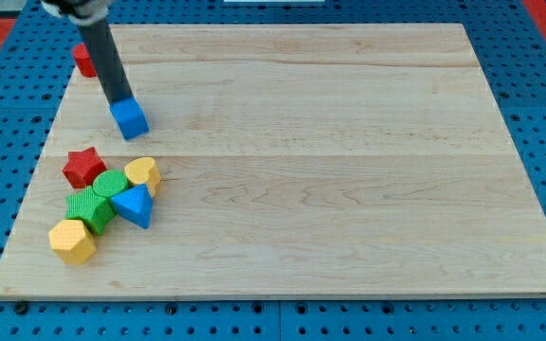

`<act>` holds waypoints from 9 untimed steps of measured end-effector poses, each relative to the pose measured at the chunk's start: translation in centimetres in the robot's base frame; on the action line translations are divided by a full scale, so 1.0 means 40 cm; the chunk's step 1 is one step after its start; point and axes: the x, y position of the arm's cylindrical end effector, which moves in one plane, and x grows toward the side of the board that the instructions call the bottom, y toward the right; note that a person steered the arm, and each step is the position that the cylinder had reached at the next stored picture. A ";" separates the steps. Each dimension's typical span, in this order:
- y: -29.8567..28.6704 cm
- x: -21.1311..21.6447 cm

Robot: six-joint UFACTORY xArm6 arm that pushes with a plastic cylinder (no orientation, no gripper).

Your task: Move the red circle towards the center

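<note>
Wooden board (349, 170): my tip (121, 100) touches blue cube (130, 118), beside red circle (84, 62).

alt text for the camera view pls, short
My tip rests at the blue cube, with the red circle partly hidden behind the rod at the wooden board's top-left. Six more blocks cluster at lower left.

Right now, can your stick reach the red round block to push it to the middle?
Probably yes. My tip rests by the blue cube, and the red circle lies just up-left, partly hidden behind the rod, with nothing between.
</note>
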 end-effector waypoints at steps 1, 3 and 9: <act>0.092 0.079; 0.124 0.136; -0.051 -0.412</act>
